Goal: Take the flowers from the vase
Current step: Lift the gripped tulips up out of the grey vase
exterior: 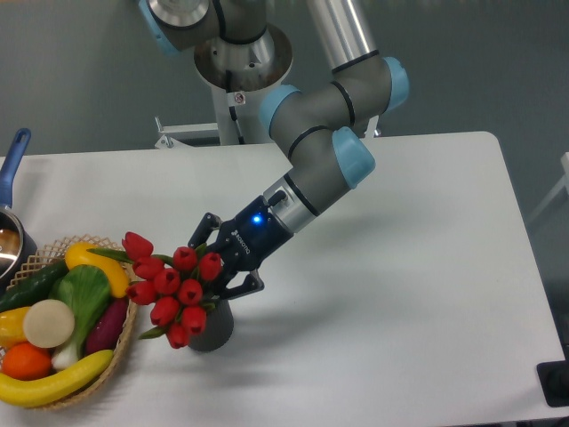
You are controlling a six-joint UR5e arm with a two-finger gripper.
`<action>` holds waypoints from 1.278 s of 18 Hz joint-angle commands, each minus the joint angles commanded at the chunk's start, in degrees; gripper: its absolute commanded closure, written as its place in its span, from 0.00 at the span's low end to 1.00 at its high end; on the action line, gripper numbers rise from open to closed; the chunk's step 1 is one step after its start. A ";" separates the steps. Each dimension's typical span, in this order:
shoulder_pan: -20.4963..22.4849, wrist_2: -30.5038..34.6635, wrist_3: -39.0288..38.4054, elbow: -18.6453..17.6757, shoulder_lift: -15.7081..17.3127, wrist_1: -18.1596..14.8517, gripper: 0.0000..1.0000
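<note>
The flowers (169,289), a bunch of red tulip buds with green leaves, lean out to the left over the vase (213,327), a short dark grey cylinder standing on the white table. My gripper (219,264) reaches in from the upper right and is shut on the bunch just behind the buds, with one black finger above and one below. The stems are hidden behind the buds and fingers. The buds hang partly over the basket's right edge.
A woven basket (129,329) holding vegetables and fruit, including a banana (49,384) and a yellow pepper (96,264), stands at the left, close to the vase. A pot with a blue handle (12,160) sits at the far left edge.
</note>
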 joint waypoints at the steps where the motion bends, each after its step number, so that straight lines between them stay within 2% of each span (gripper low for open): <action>1: 0.09 0.00 0.00 0.00 0.00 0.00 0.63; 5: 0.09 -0.09 -3.15 0.88 0.35 0.00 0.68; 9: 0.17 -0.61 -4.92 1.23 0.88 0.00 0.67; 23: 2.11 -6.93 -14.85 1.49 8.26 0.09 0.67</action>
